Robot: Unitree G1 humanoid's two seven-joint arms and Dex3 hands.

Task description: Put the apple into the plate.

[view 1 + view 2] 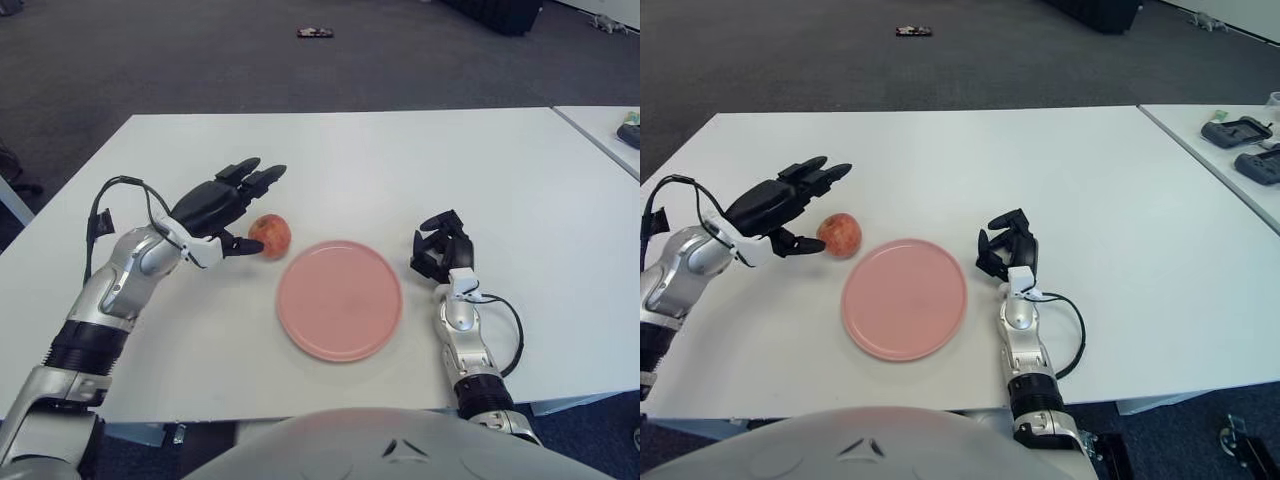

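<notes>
apple (270, 235) beside plate (340, 299), perhaps touching left hand's (224, 203) thumb

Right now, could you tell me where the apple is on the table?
The apple sits on the white table, left of centre, just off the pink plate's upper-left rim, with the open left hand beside it.

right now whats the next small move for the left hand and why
Probably close the left hand around the apple: its fingers are spread beside the apple, holding nothing, and the apple sits on the table just left of the plate.
</notes>
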